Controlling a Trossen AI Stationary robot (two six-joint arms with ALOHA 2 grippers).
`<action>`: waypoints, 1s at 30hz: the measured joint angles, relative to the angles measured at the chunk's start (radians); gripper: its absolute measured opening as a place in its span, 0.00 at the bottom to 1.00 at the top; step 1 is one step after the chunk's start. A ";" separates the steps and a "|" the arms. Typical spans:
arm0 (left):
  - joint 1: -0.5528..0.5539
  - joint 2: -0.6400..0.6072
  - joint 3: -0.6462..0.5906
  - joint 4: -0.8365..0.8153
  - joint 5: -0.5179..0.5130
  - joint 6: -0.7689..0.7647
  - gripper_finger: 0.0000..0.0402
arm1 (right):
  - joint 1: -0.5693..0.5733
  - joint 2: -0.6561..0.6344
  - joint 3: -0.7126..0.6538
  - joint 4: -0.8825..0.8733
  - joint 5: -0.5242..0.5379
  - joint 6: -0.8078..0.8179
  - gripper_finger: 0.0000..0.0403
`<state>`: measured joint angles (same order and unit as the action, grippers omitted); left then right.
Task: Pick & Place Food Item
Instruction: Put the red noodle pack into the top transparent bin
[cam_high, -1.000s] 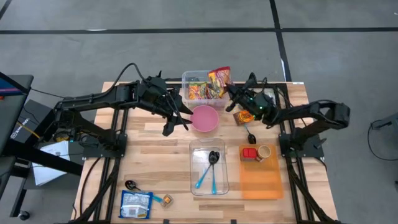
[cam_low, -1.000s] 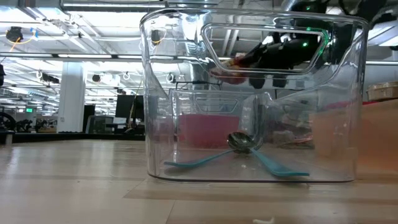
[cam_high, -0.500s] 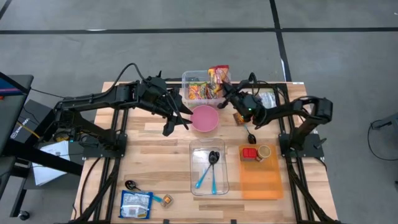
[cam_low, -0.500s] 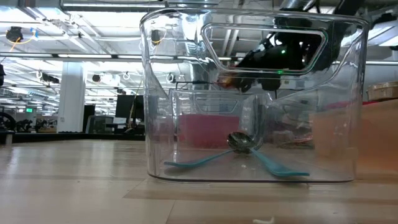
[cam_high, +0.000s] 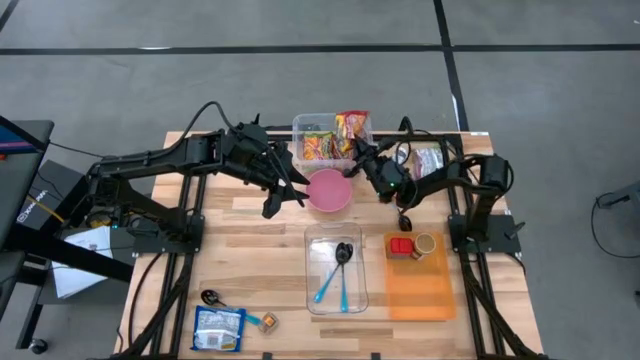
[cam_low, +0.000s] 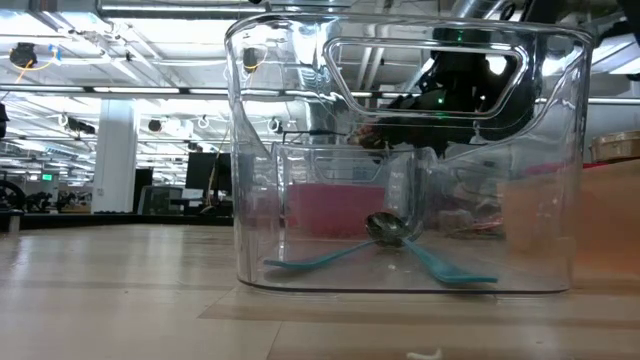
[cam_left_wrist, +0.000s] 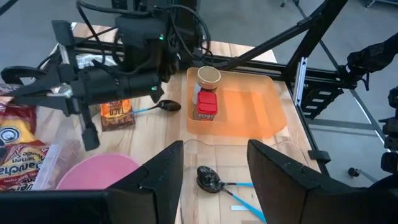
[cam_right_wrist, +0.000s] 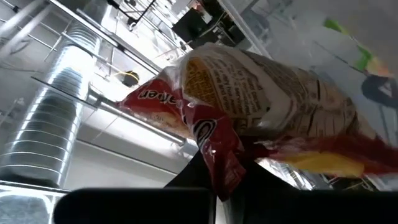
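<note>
A red and yellow snack packet (cam_high: 351, 126) stands up over the right end of the clear snack bin (cam_high: 312, 128) at the table's far side. My right gripper (cam_high: 360, 152) is shut on it. The packet (cam_right_wrist: 261, 87) fills the right wrist view. A pink bowl (cam_high: 328, 190) sits just in front of the bin. My left gripper (cam_high: 277, 193) hangs open left of the bowl, and nothing lies between its fingers (cam_left_wrist: 163, 182). My right gripper pinches the packet's crumpled red end (cam_right_wrist: 219, 163) between its two fingers. The fingers come from the table's right side, about level and tipped slightly up. The packet sticks out beyond the fingertips, lifted, its free end over the bin; whether it touches the bin I cannot tell.
A clear tub (cam_high: 337, 268) with spoons stands at the centre front. Right of it an orange tray (cam_high: 422, 290) holds a red block and a cup. A brown packet (cam_left_wrist: 115, 114) and a spoon (cam_left_wrist: 164, 106) lie by the right arm. A blue packet (cam_high: 218, 328) lies front left.
My right gripper has moved toward the table's left and down, nearer the pink bowl, and has tipped upward. It stays shut on the packet, which remains over the bin's right end.
</note>
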<state>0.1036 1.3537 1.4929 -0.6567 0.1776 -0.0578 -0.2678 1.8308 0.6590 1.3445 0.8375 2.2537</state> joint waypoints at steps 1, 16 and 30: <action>0.000 0.000 0.000 0.000 0.000 0.000 0.43 | 0.009 0.003 0.000 0.003 0.016 0.004 0.00; 0.000 0.000 0.000 0.000 0.000 0.000 0.43 | 0.015 0.007 0.000 0.003 0.056 0.003 0.05; -0.005 0.000 0.000 0.000 0.000 -0.003 0.43 | 0.015 0.006 0.000 -0.003 0.076 -0.011 0.39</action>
<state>0.0983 1.3537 1.4925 -0.6571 0.1776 -0.0612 -0.2527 1.8370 0.6590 1.3418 0.9138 2.2422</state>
